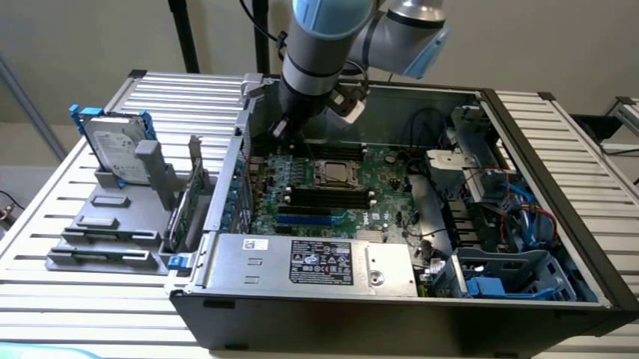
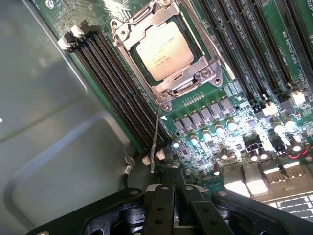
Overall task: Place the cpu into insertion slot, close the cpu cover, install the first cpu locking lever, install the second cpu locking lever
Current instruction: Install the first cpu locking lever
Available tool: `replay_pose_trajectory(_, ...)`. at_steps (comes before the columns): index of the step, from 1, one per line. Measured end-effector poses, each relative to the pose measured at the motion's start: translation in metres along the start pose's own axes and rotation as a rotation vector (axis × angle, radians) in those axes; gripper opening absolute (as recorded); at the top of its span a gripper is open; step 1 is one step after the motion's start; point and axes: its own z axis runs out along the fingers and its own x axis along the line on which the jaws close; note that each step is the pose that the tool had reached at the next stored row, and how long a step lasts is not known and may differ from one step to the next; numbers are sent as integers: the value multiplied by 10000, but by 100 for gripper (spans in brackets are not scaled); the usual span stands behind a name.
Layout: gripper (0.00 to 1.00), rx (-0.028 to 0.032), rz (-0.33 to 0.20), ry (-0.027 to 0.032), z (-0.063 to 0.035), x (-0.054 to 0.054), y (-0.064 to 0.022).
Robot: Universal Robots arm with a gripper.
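Computer case [image 1: 544,164] lay open on its side, so I reached straight down at the motherboard [image 1: 387,173]. Cpu cover [image 2: 172,84] sat folded over the insertion slot [image 2: 133,55], pinning the cpu [image 2: 160,50] flat inside. One locking lever [image 2: 155,134] stood up unlatched. My gripper [image 2: 174,191] was near it, clenched, grasping nothing, probably for pushing.

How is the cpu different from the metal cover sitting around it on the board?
The cpu is a solid pale beige square with small print on its face. The cover is a brighter silvery frame with an open middle. The cover is the larger of the two, and its edges border the cpu, which shows through the opening. Both are squarish, metallic and lie flat.
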Motion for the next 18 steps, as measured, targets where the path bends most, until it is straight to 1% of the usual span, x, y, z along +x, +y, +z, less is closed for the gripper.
replay_pose_trajectory(2, 11, -2, 133, 103, 0, 0, 0)
replay_pose_trajectory(3, 11, -7, 186, 135, 0, 0, -1)
replay_pose_trajectory(5, 11, -28, 274, 175, 1, 2, -2)
replay_pose_trajectory(9, 11, -52, 373, 214, 6, 12, -8)
replay_pose_trajectory(16, 11, -53, 410, 241, 18, 51, -15)
replay_pose_trajectory(18, 11, -64, 453, 258, 18, 54, -15)
